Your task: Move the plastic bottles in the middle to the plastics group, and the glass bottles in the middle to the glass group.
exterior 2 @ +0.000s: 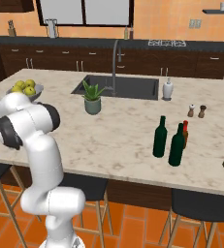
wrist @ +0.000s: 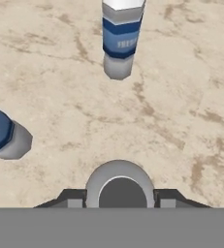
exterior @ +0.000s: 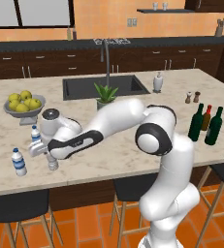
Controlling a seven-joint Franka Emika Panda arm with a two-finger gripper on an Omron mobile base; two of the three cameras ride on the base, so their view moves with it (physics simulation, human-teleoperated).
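The gripper (exterior: 52, 162) clasps the greyish plastic bottle (wrist: 120, 189) near two blue-labelled bottles (exterior: 19, 162), fruit bowl (exterior: 24, 108) beyond.

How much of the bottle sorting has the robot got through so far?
Looks done: both green wine bottles stand right beside the brown red-topped bottle. In hand: the gripper is closed around the small greyish bottle, low at the counter next to the two blue-labelled water bottles. Left: probably just to let go of it there and pull the arm away.
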